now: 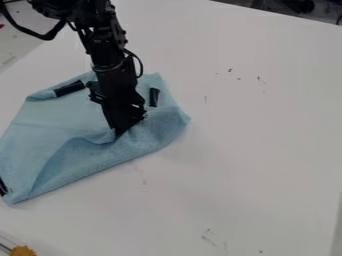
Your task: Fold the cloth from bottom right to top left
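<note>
orange-yellow knobbly thing (pixel 23 251) sits at the frame's lower left. blue cloth (pixel 57 125), partly folded, spans the left half of the white table (pixel 254 150), whose far edge slants across the upper right. black gripper (pixel 118 132) hangs down at the cloth's fold, left of centre; i cannot tell whether it grasps fabric.

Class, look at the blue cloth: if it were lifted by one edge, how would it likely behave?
The cloth would probably hang floppy, since it already bends into soft creases and a folded-over flap. It is likely light for its size, being thin fabric. It probably won't roll or tip, as it lies low and spread out on the table.
</note>
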You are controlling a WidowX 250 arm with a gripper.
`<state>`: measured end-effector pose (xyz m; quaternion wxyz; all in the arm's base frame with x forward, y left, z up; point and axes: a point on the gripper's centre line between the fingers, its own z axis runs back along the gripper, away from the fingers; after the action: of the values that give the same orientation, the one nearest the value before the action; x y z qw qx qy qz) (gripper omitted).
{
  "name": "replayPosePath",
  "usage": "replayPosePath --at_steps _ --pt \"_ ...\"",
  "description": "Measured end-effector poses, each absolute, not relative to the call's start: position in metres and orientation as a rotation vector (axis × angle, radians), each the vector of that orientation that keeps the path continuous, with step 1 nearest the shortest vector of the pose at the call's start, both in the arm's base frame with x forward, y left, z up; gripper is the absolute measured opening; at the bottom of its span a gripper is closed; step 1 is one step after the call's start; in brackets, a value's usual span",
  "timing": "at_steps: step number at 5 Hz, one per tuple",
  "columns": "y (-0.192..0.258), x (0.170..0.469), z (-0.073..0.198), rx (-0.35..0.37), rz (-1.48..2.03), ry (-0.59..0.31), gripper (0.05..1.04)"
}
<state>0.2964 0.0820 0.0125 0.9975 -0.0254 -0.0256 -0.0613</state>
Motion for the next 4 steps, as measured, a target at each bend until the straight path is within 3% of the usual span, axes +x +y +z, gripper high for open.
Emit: replayPosePath --at_steps 1,2,3,4 --pt "0.084 0.298 0.013 -0.037 -0.146 -0.061 0.255" --pt "0.095 0.305 0.013 0.009 -0.150 -0.112 0.531" --pt "0.121 0.324 0.024 0.094 -0.164 -0.209 0.818" --pt "0.152 0.347 0.027 0.173 -0.193 -0.268 1.010"
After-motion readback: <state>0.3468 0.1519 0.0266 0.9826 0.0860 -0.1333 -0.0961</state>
